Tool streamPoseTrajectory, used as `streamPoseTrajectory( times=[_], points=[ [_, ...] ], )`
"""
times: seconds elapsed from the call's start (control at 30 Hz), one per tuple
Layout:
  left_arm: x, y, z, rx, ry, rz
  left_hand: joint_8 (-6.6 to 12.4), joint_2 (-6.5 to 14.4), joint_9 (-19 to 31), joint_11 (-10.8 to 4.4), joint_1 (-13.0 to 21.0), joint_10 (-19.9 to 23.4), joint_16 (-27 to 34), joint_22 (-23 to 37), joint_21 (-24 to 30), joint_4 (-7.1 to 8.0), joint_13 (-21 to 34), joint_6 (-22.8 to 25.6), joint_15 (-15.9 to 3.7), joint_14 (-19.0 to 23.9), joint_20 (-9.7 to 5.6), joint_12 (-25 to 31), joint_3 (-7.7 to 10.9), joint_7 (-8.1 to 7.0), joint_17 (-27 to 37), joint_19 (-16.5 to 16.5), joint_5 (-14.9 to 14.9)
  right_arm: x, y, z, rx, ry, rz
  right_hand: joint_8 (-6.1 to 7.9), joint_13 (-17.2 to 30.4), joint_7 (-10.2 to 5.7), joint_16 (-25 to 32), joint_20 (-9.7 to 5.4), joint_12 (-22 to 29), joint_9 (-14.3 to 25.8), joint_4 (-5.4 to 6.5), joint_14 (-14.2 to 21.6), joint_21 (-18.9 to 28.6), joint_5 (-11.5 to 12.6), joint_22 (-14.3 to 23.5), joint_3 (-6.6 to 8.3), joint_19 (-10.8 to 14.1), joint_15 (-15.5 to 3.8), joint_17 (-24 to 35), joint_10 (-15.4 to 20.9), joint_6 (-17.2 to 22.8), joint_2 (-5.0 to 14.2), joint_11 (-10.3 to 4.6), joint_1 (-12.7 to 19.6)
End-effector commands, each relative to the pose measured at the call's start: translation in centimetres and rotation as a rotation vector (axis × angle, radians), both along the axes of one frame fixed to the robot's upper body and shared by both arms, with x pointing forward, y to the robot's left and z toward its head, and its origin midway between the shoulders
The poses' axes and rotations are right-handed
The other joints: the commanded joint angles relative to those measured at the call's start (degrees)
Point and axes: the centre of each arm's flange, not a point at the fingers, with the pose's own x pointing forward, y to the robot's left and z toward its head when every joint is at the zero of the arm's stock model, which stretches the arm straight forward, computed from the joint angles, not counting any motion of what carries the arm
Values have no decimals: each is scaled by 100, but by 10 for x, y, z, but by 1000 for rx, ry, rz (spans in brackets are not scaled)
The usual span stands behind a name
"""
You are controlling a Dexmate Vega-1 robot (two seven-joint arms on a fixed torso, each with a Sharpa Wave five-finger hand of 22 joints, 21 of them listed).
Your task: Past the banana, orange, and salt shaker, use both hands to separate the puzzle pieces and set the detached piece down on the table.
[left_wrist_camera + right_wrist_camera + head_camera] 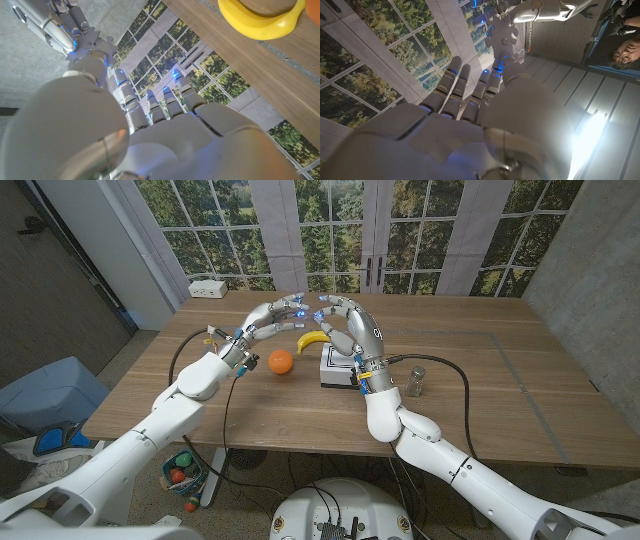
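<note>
Both hands are raised above the table's far middle, fingertips meeting. My left hand [262, 322] and right hand [347, 322] hold the pale grey puzzle pieces [303, 311] between them. In the left wrist view the notched puzzle piece [93, 42] sits between my left hand's [150, 125] thumb and the right hand's fingers [57, 25]. The right wrist view shows the jagged puzzle piece [502, 29] above my right hand [470, 115], with the left hand [540, 10] gripping it from the other side. I cannot tell whether the pieces are joined or apart.
Below the hands on the wooden table [480, 400] lie a banana [312, 340], an orange [281, 361], a white box [336, 370] and a salt shaker [416, 381]. A white power strip [209, 288] sits at the far left corner. A person [622, 50] shows at an edge.
</note>
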Motion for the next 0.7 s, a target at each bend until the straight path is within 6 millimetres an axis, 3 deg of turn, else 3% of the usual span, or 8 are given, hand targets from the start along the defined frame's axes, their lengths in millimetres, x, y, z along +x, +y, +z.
streamPoseTrajectory(
  times=[0.03, 0.27, 0.4, 0.43, 0.7],
  points=[
    [5, -9, 0, -2, 14, -45, 84, 35, 34, 13, 91, 105, 33, 10, -19, 13, 28, 199, 113, 105, 48, 24, -64, 11, 16, 62, -38, 1, 1, 0, 3, 4, 7, 19, 11, 27, -20, -333, -20, 17, -28, 39, 28, 6, 11, -21, 16, -1029, 7, 45, 8, -25, -2, 30],
    [3, -12, 0, -21, 17, -52, 210, 240, 64, 19, 268, 245, 24, 19, -57, 35, 29, 643, 134, 210, 110, 23, -122, 96, 18, 115, -42, 0, 1, -1, 3, 1, 12, 17, 13, 22, -31, -329, -24, 10, -24, 42, 36, 7, 10, -23, 12, -1019, 6, 45, 11, -17, -6, 31],
    [1, -12, 0, -38, 9, -47, 560, 579, 194, -11, 433, 564, 10, 34, -101, 75, 29, 1500, 110, 353, 84, 43, -248, 394, 16, 193, -55, -1, -1, -2, 4, -1, 10, 14, 13, 22, -37, -324, -26, 7, -23, 44, 40, 6, 10, -27, 8, -1017, 6, 48, 10, -18, -4, 31],
    [0, -12, 0, -40, 7, -42, 634, 628, 229, -34, 453, 598, 2, 35, -109, 77, 29, 1639, 80, 359, 63, 35, -283, 408, 14, 204, -56, -2, -1, -2, 5, -2, 10, 15, 14, 22, -38, -325, -27, 7, -24, 43, 39, 6, 10, -28, 5, -1018, 6, 46, 12, -19, -3, 32],
    [-4, -14, -2, -48, -5, -19, 762, 667, 292, -225, 557, 756, -22, 38, -122, 33, 27, 1856, -102, 348, -65, 35, -386, 465, 9, 255, -61, -2, -4, -2, 4, 0, 12, 11, 14, 28, -37, -322, -32, 1, -26, 46, 47, 5, 9, -39, -1, -1023, 16, 47, 10, -18, -2, 38]
  ],
)
